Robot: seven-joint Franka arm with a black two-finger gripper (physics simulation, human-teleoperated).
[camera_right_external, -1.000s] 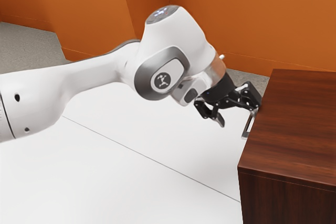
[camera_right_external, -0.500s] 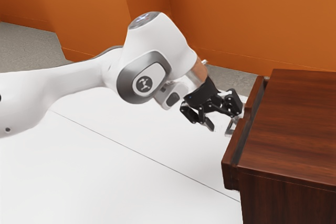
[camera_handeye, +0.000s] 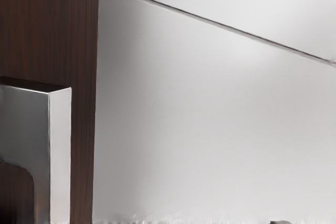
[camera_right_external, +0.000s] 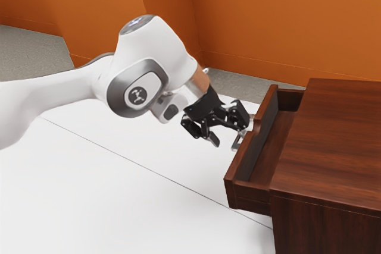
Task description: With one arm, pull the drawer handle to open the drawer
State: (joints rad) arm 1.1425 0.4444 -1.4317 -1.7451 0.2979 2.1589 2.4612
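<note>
A dark wooden cabinet (camera_right_external: pixel 333 141) stands at the exterior view's right. Its top drawer (camera_right_external: pixel 253 147) is pulled partway out toward the arm. A small metal handle (camera_right_external: pixel 239 140) sticks out from the drawer front. My black gripper (camera_right_external: pixel 228 135) is at that handle with its fingers spread apart; the finger nearer the drawer rests against the handle, and the other hangs free over the white surface. In the wrist view the shiny handle (camera_handeye: pixel 37 150) juts from the wooden drawer front (camera_handeye: pixel 47 24), off to one side of the hand.
The white floor surface (camera_right_external: pixel 119 194) with a thin dark seam (camera_right_external: pixel 149 171) spreads under the arm. Orange walls (camera_right_external: pixel 286 16) close off the back. A grey floor strip (camera_right_external: pixel 30 52) runs along the walls.
The drawer has slid out of the cabinet toward the exterior view's left, from shut to well open. My hand and arm have drawn back the same way, staying at the handle.
</note>
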